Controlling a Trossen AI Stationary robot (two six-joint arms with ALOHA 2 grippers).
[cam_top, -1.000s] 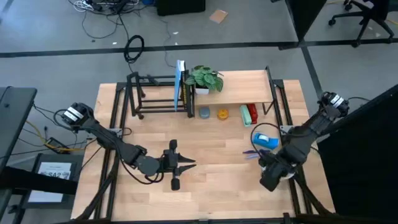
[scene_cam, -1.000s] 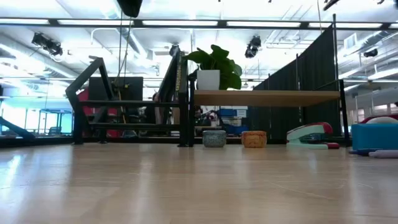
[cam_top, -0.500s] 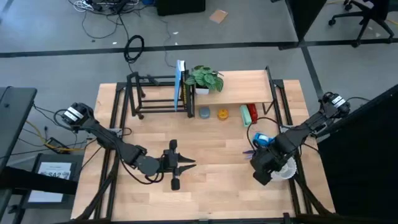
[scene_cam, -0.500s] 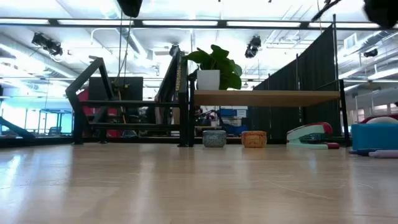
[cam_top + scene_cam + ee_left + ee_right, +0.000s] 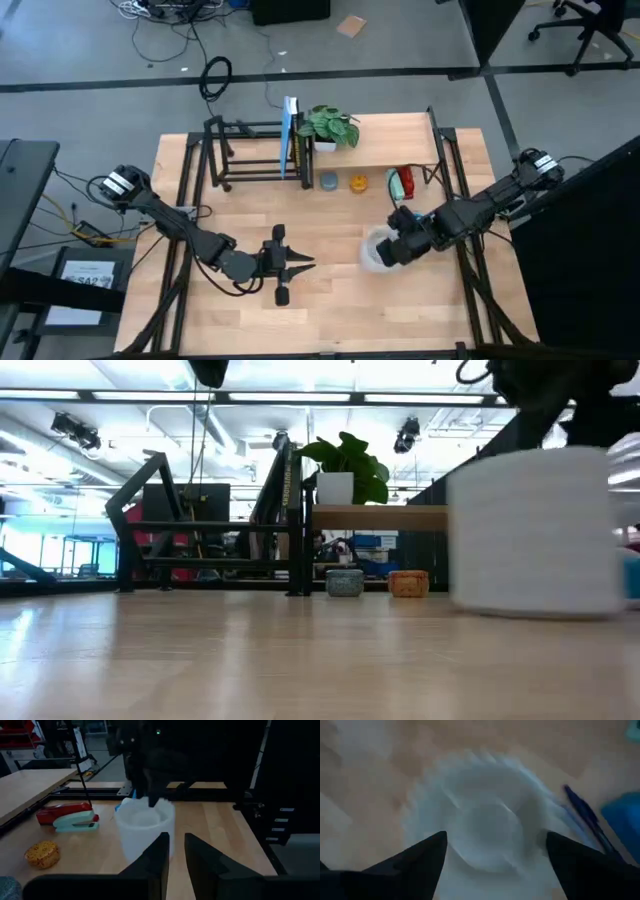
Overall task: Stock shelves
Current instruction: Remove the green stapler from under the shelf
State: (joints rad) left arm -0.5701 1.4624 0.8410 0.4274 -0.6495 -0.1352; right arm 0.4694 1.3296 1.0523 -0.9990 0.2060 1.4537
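My right hand [image 5: 398, 247] is open over a white cup [image 5: 376, 250] standing just under it on the tabletop [image 5: 330, 300], upright for stocking, with the shelves [image 5: 390, 140] well ahead of it.

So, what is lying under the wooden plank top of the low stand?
Under the plank top, a grey pot, a yellow pot and a red and green stapler show; anything farther beneath is covered.

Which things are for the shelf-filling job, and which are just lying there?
For the job:
- light wooden plank shelf on black legs
- black metal-rod rack
- white plastic cup, at the right claw

Just lying there for now:
- green potted plant
- red-and-green stapler
- small yellow round pot
- small grey pot
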